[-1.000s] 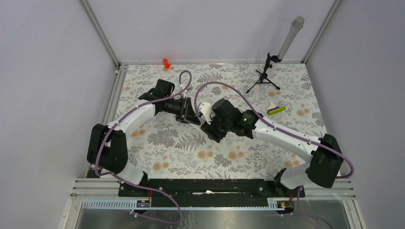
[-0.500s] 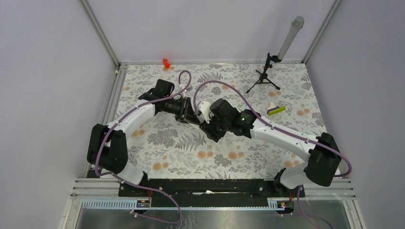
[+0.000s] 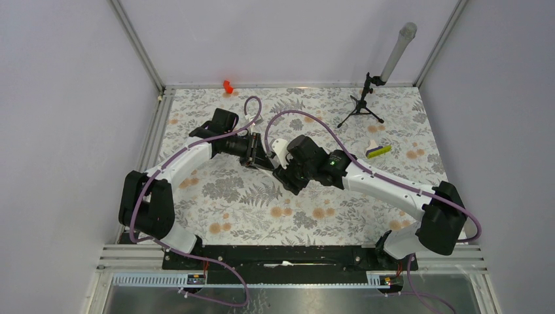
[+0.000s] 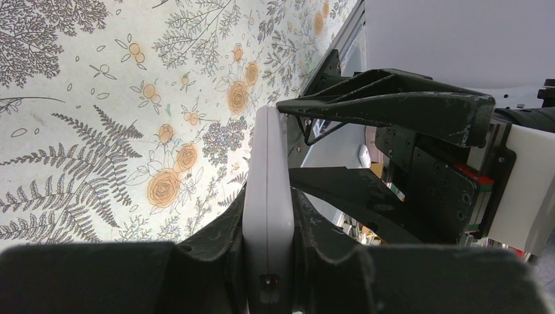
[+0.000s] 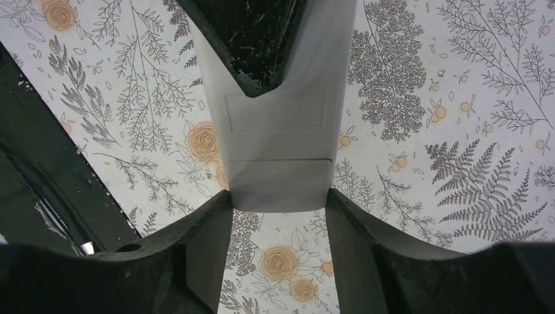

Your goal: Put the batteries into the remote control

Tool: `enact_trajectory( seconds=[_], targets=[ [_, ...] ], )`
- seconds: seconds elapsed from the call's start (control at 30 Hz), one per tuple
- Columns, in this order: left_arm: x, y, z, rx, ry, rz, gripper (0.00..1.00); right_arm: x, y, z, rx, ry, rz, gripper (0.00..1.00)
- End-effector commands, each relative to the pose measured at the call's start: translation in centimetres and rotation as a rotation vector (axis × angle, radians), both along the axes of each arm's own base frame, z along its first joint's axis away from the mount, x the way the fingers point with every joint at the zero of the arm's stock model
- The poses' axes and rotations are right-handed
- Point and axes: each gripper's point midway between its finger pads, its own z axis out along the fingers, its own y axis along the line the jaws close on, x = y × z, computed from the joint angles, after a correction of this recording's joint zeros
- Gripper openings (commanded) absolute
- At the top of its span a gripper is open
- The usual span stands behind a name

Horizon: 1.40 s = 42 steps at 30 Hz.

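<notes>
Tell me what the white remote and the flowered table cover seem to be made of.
The remote control: likely moulded plastic, matte white; even colour, rounded edges, a thin seam across the plain face. The table cover: a flat printed sheet, ferns and orange flowers on white, little shine; paper, vinyl or cloth, I cannot tell.

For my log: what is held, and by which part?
The remote control, faces pinched by the left hand; the right hand flanks its other end.

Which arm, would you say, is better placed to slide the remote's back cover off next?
Probably right: the right gripper brackets the remote control at its cover end, while the left gripper clamps its body.
</notes>
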Motion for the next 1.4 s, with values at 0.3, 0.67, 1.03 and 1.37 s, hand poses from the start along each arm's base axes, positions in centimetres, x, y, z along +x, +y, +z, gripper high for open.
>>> enact_trajectory(
  seconds=[0.3, 0.67, 1.03, 1.37],
  targets=[
    [-2.4, -0.7, 4.7, -0.164, -0.010, -0.110, 0.00, 1.8, 1.5, 1.8, 0.067, -0.075, -0.022, 0.64],
    [-2.0, -0.5, 4.5, -0.159, 0.005, -0.095, 0.00, 2.2, 1.5, 1.8, 0.062, -0.084, -0.051, 0.66],
    [-1.5, -0.3, 4.3, -0.155, 0.012, -0.079, 0.00, 2.4, 1.8, 2.4, 0.083, -0.077, -0.070, 0.74],
    [-0.9, -0.1, 4.6, -0.153, -0.003, -0.076, 0.00, 1.6, 2.4, 5.0, 0.164, -0.087, -0.030, 1.00]
  ],
)
